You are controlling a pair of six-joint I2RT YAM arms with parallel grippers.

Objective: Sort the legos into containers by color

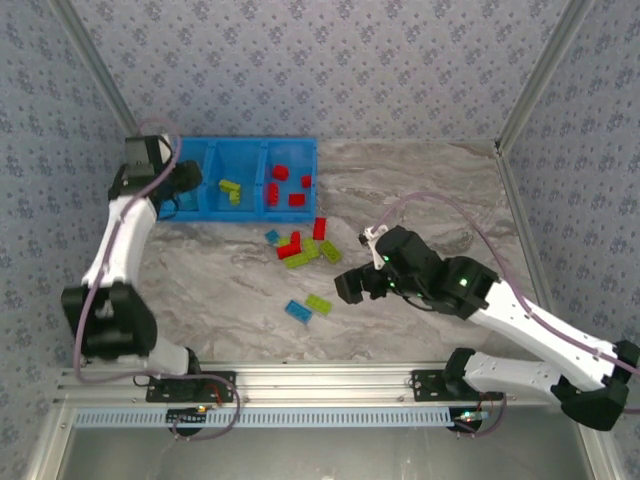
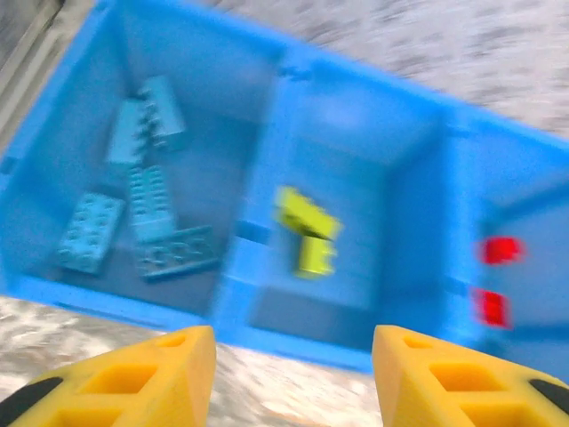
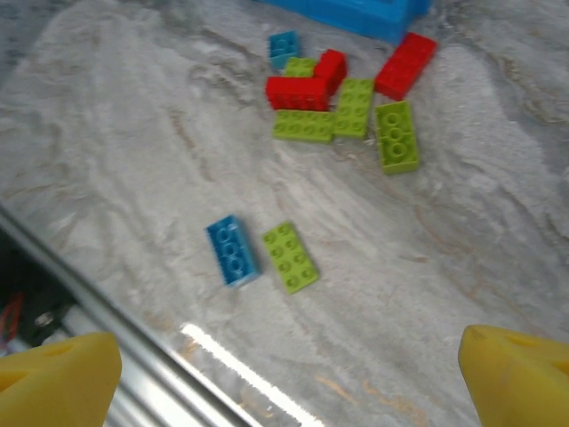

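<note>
Blue plastic three-compartment tray (image 1: 248,141) sits far left, holding sorted studded bricks (image 2: 302,218); more lie loose on the marbled table (image 1: 430,190) nearby. Left gripper (image 2: 293,369) hangs above the tray, fingers apart, empty; right gripper (image 3: 289,360) gapes above loose bricks.

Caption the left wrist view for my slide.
Left tool open over blue bin: light blue bricks, green bricks, red bricks separated.
</note>
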